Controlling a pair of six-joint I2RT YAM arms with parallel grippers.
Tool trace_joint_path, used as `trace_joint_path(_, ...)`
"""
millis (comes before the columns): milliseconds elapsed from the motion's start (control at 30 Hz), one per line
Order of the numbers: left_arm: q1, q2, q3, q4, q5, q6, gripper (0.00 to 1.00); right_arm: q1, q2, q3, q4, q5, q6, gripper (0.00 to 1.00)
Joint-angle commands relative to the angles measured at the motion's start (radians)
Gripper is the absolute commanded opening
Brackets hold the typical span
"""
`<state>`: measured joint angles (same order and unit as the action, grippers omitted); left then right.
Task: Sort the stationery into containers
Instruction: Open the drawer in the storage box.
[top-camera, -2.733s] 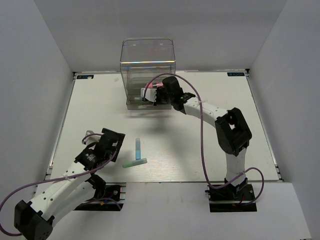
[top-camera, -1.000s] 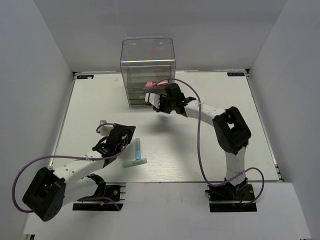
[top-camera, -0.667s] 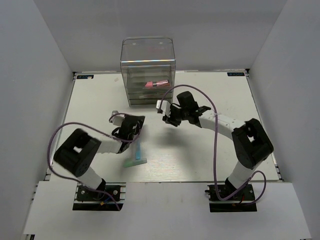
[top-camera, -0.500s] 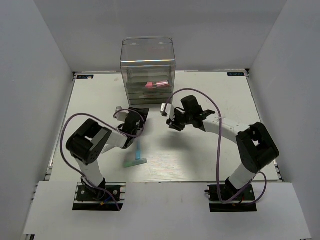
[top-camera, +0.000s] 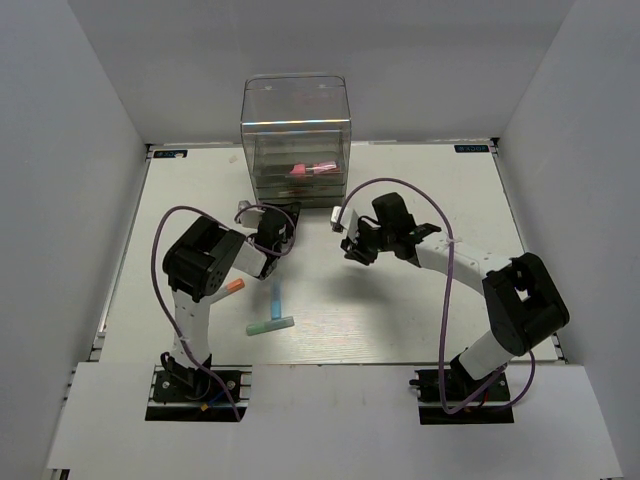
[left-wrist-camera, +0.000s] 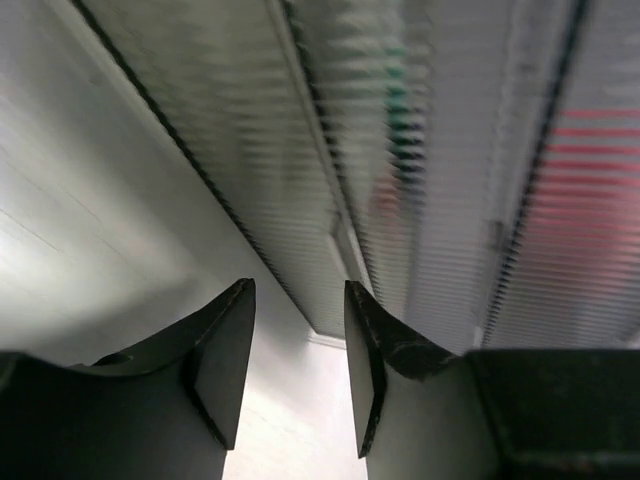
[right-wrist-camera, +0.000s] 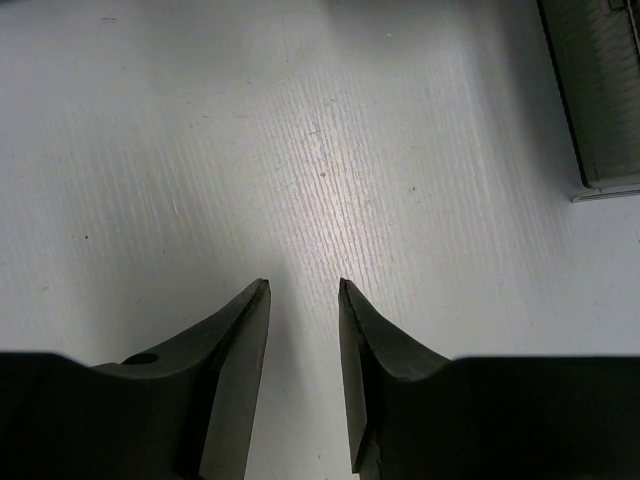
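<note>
Status: left pincer (left-wrist-camera: 297, 300) and right pincer (right-wrist-camera: 303, 288) apart, empty. Square left pincer to drawers (top-camera: 297, 182) at 12 o'clock before contact.

Your two arms are built alike: white tubular links joined by chunky black joint housings. Your left arm (top-camera: 186, 320) and your right arm (top-camera: 465, 263) each rise from a black base plate (top-camera: 196, 386). A thin purple cable (top-camera: 158, 255) runs in loose loops along each arm. The wrist hardware is black. Your left claw (left-wrist-camera: 298, 300) and your right claw (right-wrist-camera: 304, 290) look the same. Each has two matte black fingers (right-wrist-camera: 235, 370), broad at the root, tapering to a thin tip, with flat inner faces.
</note>
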<state>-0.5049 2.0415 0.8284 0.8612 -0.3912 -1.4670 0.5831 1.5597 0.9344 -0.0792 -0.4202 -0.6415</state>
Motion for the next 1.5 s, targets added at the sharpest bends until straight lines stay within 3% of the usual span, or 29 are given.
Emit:
trace_joint_path(0,0.014,0.013,0.04,0.035,0.002,0.008,0.49,-0.006,-0.026,-0.006,0.012,-0.023,0.014,0.4)
trace_joint_path(333,0.014,0.072,0.048,0.2,0.014,0.039,0.38,-0.017,-0.024,-0.023,0.012,-0.025,0.002,0.38)
trace_joint_path(600,0.014,0.094,-0.022,0.366,0.032,0.051,0.36,-0.02,-0.016,-0.029,0.021,-0.026,-0.006,0.38)
trace_joint_path(767,0.014,0.103,0.024,0.32,0.041,0.051,0.41,-0.022,-0.013,-0.028,0.022,-0.023,-0.012,0.38)
trace_joint_path(933,0.014,0.103,0.077,0.223,0.041,0.06,0.41,-0.023,-0.02,-0.028,0.019,-0.017,-0.009,0.38)
trace_joint_path(1167,0.014,0.121,0.098,0.213,0.041,0.06,0.41,-0.029,-0.023,-0.032,0.024,-0.019,-0.014,0.38)
trace_joint_path(1400,0.014,0.131,0.107,0.222,0.032,0.06,0.0,-0.028,-0.023,-0.036,0.022,-0.026,-0.014,0.38)
trace_joint_path(1467,0.014,0.131,0.083,0.243,0.032,0.06,0.0,-0.026,-0.021,-0.037,0.021,-0.028,-0.012,0.38)
